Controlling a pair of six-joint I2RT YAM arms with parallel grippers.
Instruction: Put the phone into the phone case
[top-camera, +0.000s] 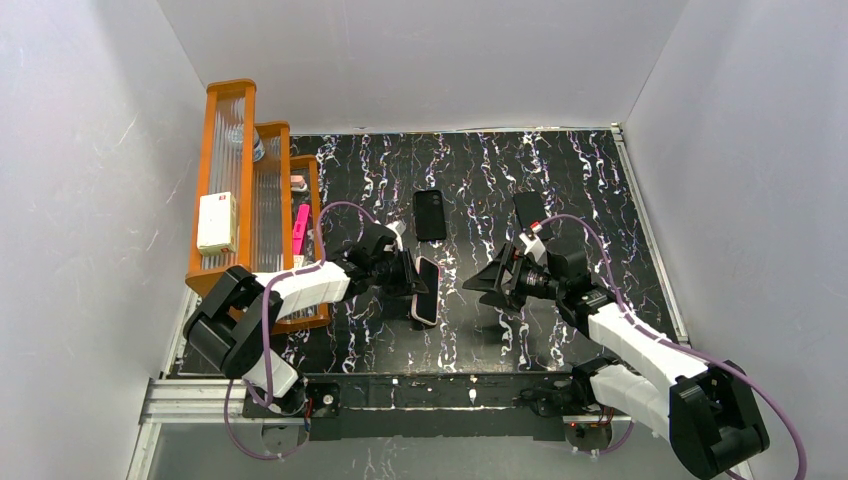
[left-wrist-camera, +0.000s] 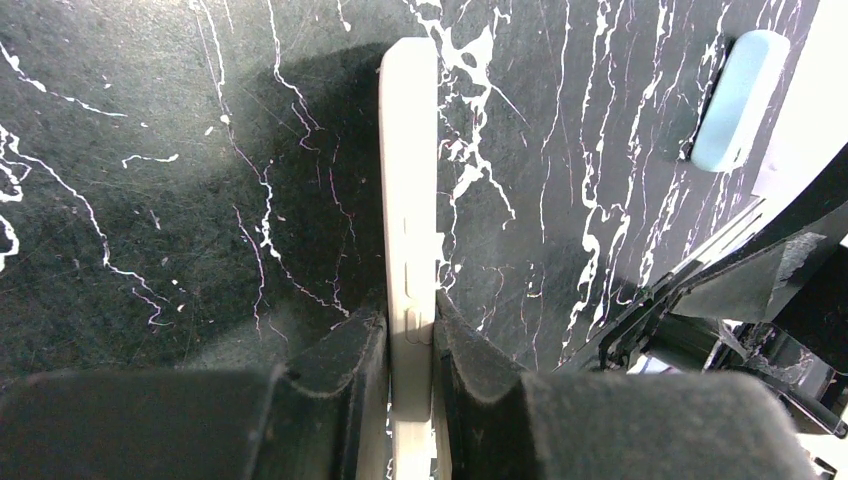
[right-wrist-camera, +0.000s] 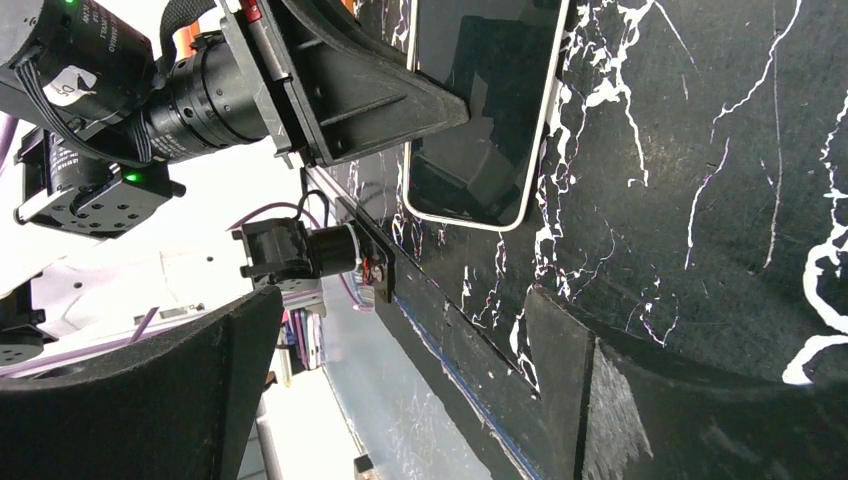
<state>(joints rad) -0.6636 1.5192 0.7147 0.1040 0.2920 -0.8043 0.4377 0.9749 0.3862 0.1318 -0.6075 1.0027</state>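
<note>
Showing as a pale pink rim around a glossy black screen, the case (top-camera: 427, 291) is seen with the phone (right-wrist-camera: 480, 110) framed inside it. The pair is held up on edge, tilted, left of the middle of the table (top-camera: 600, 200), with the screen turned toward the right arm. Whether its lower edge touches the table cannot be told.

The left gripper (top-camera: 408, 275) is closed on the pair. In the left wrist view, its dark fingers (left-wrist-camera: 350, 350) are pressed against both faces, and the case's pale side edge runs out between them.

The right gripper (top-camera: 497, 277) is placed just beside the screen, apart from it. Its jaws are spread wide and nothing is held in them.

Farther back, two black phone-sized pieces are laid flat, one (top-camera: 430, 215) behind the case and one (top-camera: 528, 209) behind the right gripper. An orange rack (top-camera: 230, 88) is stood along the left edge, with a white box (top-camera: 216, 222) and a pink item (top-camera: 300, 228) on it.
</note>
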